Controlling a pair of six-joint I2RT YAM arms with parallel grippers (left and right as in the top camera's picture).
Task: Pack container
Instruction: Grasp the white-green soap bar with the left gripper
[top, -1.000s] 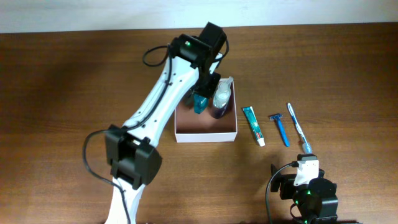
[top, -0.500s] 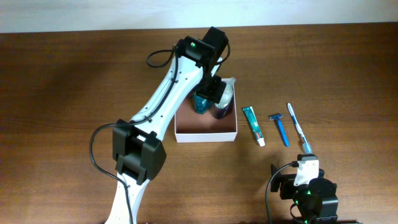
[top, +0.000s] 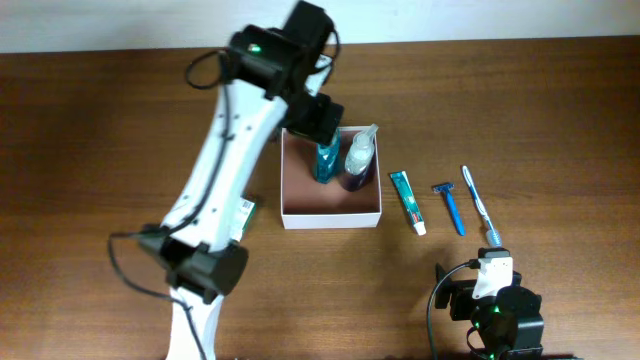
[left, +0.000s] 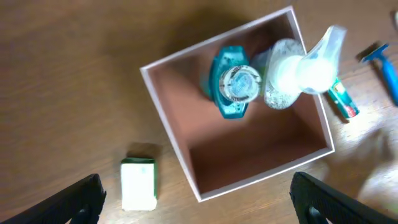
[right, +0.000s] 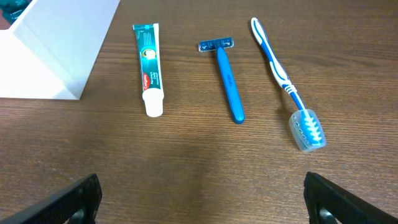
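The container (top: 325, 203) is a shallow white box with a pinkish-brown inside (left: 249, 152), standing mid-table; one white wall (right: 56, 50) shows in the right wrist view. A teal bottle (top: 325, 160) (left: 234, 84) and a clear spray bottle (top: 357, 160) (left: 292, 71) stand upright along its far side. My left gripper (top: 313, 120) (left: 199, 205) hangs open and empty above the box's far left edge. My right gripper (top: 490, 275) (right: 202, 199) is open and empty over bare wood near the front edge.
Right of the box lie a toothpaste tube (top: 408, 200) (right: 149, 68), a blue razor (top: 450, 205) (right: 225, 78) and a toothbrush (top: 478, 205) (right: 283, 81). A small green-and-white packet (top: 243, 215) (left: 138, 183) lies left of the box.
My left gripper opened, let go of the teal bottle standing in the box, and drew up and back to the left. The right arm has not moved.
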